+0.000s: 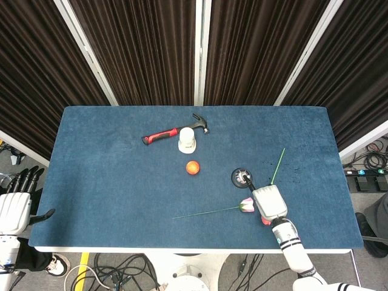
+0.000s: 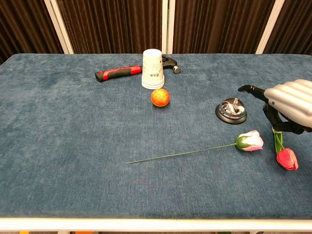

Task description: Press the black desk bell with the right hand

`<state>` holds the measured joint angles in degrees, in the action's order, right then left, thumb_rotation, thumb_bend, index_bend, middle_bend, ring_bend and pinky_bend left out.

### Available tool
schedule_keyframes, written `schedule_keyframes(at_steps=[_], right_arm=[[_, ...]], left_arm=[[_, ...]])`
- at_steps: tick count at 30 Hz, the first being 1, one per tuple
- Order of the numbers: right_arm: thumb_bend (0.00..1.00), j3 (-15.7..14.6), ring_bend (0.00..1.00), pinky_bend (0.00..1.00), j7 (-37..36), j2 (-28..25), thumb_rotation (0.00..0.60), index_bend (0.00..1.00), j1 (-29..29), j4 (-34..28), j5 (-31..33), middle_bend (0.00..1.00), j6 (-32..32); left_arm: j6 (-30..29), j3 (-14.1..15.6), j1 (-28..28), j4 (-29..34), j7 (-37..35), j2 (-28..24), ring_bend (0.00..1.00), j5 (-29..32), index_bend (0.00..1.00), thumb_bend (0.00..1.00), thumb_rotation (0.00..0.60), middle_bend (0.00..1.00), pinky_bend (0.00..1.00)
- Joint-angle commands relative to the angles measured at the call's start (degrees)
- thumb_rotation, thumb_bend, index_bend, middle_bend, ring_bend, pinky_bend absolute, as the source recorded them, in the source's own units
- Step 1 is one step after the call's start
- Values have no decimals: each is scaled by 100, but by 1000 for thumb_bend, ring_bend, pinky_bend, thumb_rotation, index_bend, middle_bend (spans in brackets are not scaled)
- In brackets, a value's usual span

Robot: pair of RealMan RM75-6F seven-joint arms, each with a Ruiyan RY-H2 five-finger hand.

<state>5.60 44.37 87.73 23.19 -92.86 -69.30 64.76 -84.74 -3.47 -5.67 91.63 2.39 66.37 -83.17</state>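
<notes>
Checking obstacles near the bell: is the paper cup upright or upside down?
Upside down: the paper cup stands on its wider rim, closed base on top.

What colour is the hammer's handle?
Red with black grip sections; the hammer shows best in the chest view.

Both the right hand [image 1: 269, 204] and left hand [image 1: 13, 209] have white ribbed backs, black fingers [image 2: 251, 89], and black-ringed white wrists.

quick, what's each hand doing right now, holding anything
Left hand: open, holding nothing, off the table's left edge.
Right hand: holding nothing, index finger stretched out towards the black desk bell; contact with it cannot be told.
</notes>
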Motion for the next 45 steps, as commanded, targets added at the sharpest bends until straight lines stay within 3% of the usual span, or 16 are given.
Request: schedule_keyframes(at_steps=[1,25,45], right_arm=[[1000,-13,764,609,64,67,600,0,22,61,116,845,47],[1000,63,764,608,176,452,600,0,439,566,733,845,-122],[1000,-53,763,608,118,572,600,0,598,771,1089,845,-223]], left_arm=[[7,2,-1,-6,8,9,0,2,88,108,600,53,147],[67,7,11,-102,-74,7,0,50,88,108,600,53,147],[68,2,28,-162,-159,11,0,58,88,108,600,53,147]])
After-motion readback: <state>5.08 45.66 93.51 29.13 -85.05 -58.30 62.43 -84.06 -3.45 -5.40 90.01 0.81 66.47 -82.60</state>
